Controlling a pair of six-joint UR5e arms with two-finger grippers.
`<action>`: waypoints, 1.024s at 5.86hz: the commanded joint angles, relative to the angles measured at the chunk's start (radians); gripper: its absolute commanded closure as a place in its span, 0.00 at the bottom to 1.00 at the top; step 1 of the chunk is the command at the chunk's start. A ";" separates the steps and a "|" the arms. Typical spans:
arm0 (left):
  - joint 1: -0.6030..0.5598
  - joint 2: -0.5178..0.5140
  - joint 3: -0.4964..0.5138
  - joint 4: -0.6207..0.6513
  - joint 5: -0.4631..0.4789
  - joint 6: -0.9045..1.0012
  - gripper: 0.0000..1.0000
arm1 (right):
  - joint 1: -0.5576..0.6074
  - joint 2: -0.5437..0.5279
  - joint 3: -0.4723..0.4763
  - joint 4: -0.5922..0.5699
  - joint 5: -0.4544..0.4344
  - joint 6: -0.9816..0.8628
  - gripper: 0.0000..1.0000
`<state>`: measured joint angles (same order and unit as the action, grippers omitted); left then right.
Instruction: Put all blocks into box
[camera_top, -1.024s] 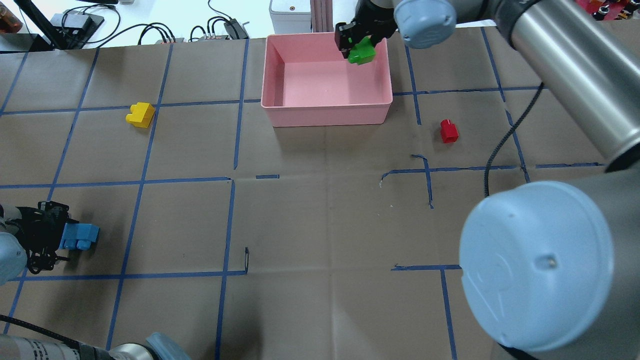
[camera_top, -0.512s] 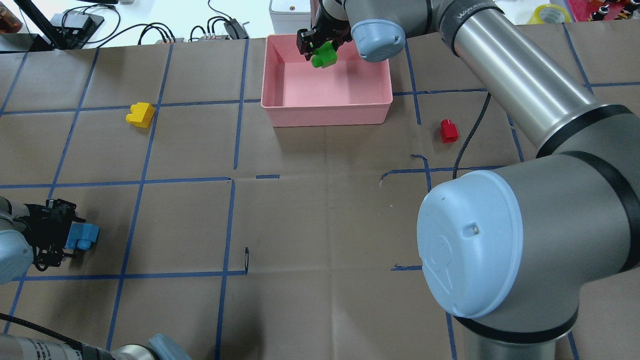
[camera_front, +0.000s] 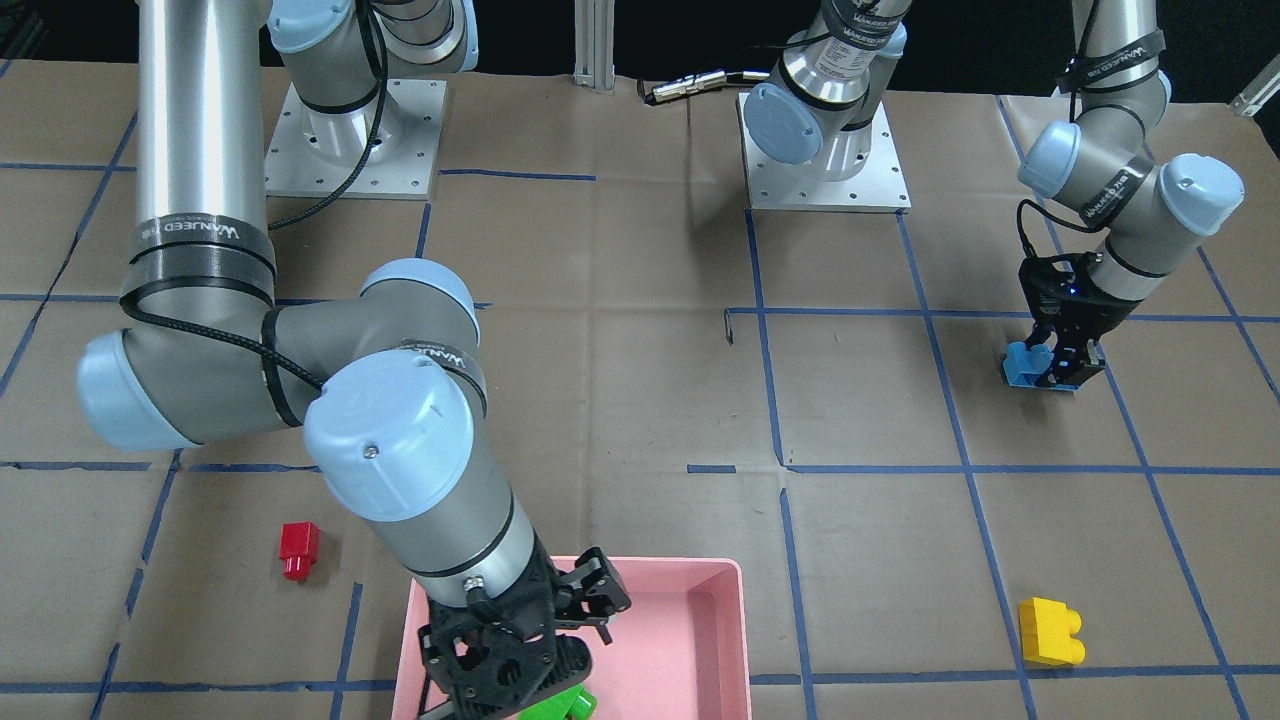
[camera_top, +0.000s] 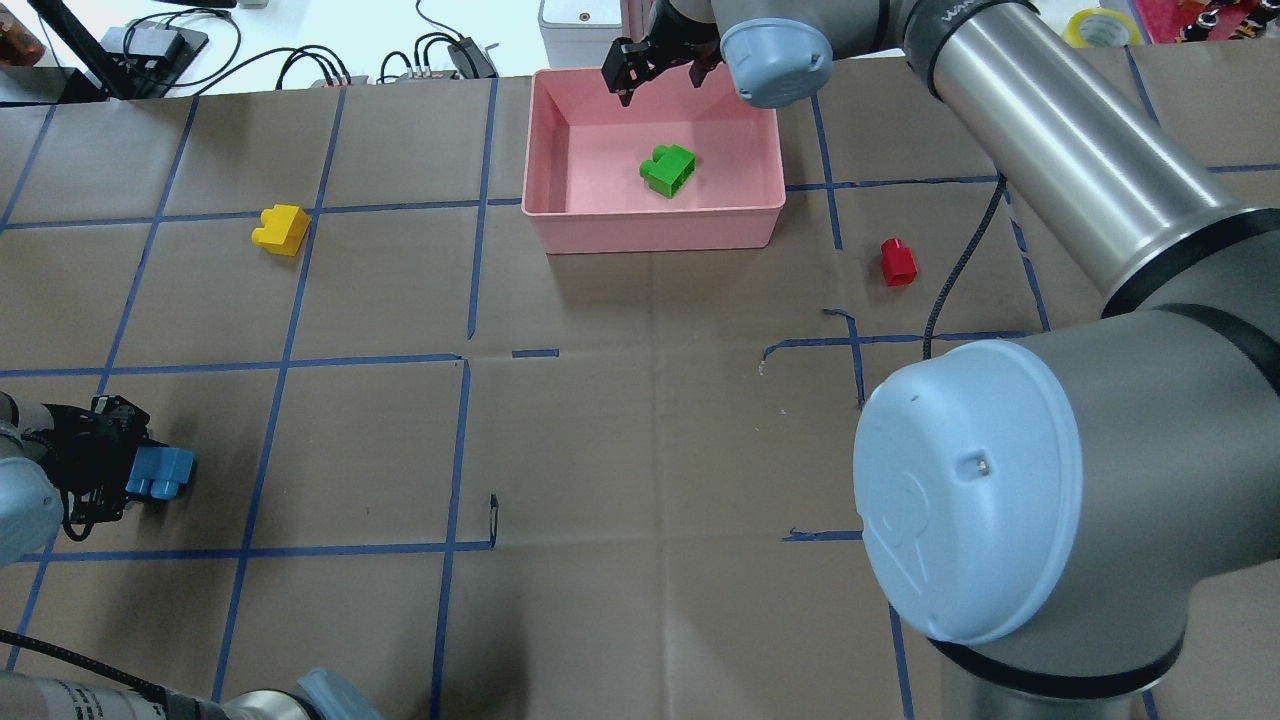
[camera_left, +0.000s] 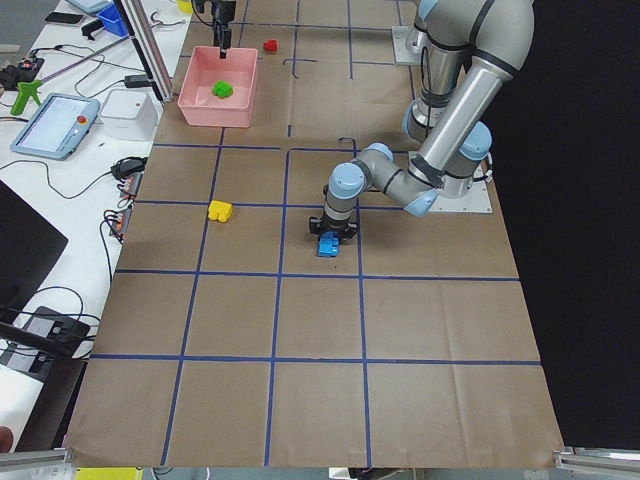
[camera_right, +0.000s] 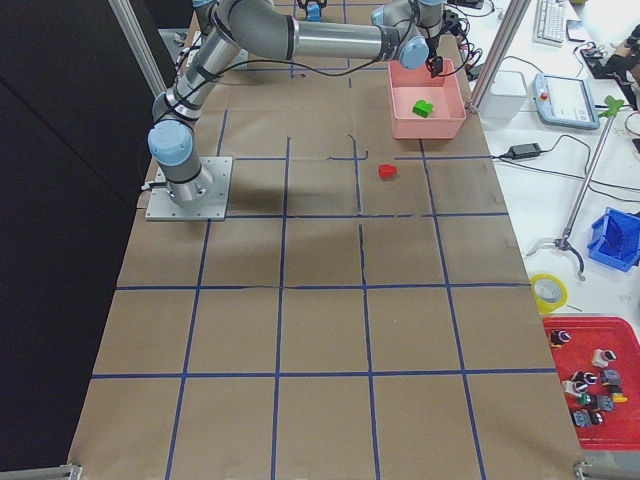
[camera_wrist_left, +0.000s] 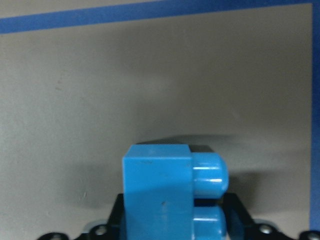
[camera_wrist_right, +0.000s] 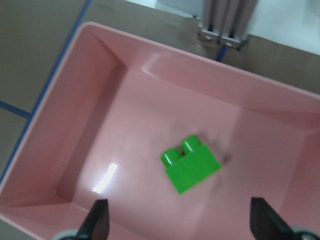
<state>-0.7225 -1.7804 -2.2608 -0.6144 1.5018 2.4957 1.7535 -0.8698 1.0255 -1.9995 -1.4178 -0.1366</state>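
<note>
Nearest, gripping the light blue brick (camera_top: 165, 472) across its studs and the flat face opposite in the closed left gripper (camera_top: 128, 478): hard, light, slick plastic, best taken clear of the studs. Mid-table, yellow brick (camera_top: 281, 229) and red brick (camera_top: 897, 262) loose, well apart. Farthest, right gripper (camera_top: 660, 75) spread empty above the box (camera_top: 660, 225), green brick (camera_top: 670, 170) on its floor, clear from the wrist view, half-hidden front-on.

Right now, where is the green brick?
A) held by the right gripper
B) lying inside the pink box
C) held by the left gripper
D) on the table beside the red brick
B: the green brick lies on the floor of the pink box, with the open right gripper above it.
</note>
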 joint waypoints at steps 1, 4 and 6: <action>-0.002 0.006 0.016 0.005 -0.002 -0.015 0.90 | -0.125 -0.108 0.013 0.250 -0.090 -0.049 0.01; -0.090 0.056 0.294 -0.281 -0.008 -0.217 1.00 | -0.212 -0.142 0.251 0.045 -0.217 -0.052 0.06; -0.229 0.052 0.581 -0.633 -0.003 -0.463 1.00 | -0.227 -0.202 0.603 -0.388 -0.204 -0.049 0.05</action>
<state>-0.8786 -1.7227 -1.8273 -1.0727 1.4973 2.1680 1.5349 -1.0462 1.4542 -2.1628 -1.6274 -0.1862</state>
